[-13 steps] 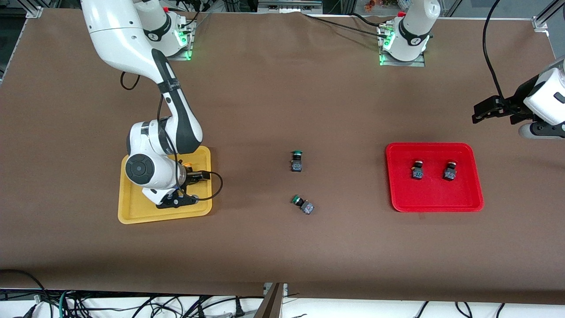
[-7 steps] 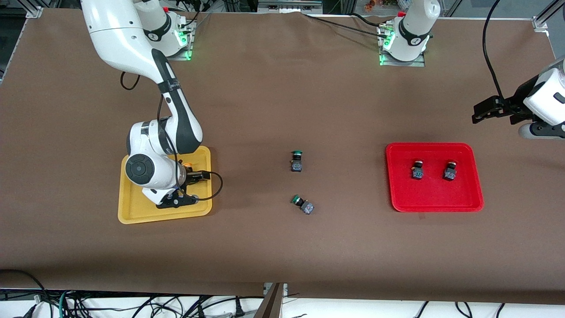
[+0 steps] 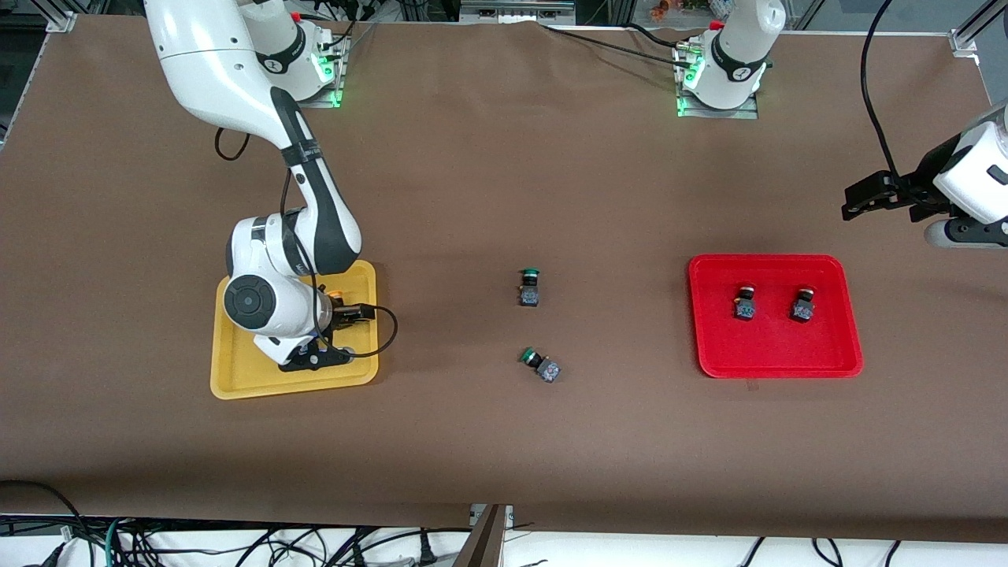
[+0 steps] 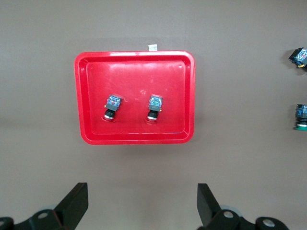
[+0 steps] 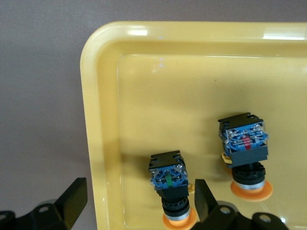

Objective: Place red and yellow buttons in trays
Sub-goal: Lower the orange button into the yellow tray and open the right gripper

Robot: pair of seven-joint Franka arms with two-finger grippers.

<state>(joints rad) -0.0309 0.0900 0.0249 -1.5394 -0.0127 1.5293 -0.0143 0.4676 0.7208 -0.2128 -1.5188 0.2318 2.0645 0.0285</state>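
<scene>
The yellow tray (image 3: 244, 370) lies toward the right arm's end of the table. My right gripper (image 3: 331, 335) hangs low over it, open and empty. In the right wrist view the gripper (image 5: 139, 203) straddles the tray's rim (image 5: 98, 120). Two yellow-capped buttons (image 5: 169, 184) (image 5: 244, 148) lie in the tray, one just inside a finger. The red tray (image 3: 776, 346) holds two red-capped buttons (image 3: 745, 302) (image 3: 802, 304). They also show in the left wrist view (image 4: 112, 106) (image 4: 154, 106), in the tray (image 4: 136, 139). My left gripper (image 3: 866, 197) (image 4: 141, 203) waits open, high beside the red tray.
Two green-capped buttons (image 3: 529, 287) (image 3: 540, 365) lie on the brown table between the trays, the second nearer the front camera. They also show in the left wrist view (image 4: 300, 56) (image 4: 301, 116). The arm bases stand along the table's edge farthest from the front camera.
</scene>
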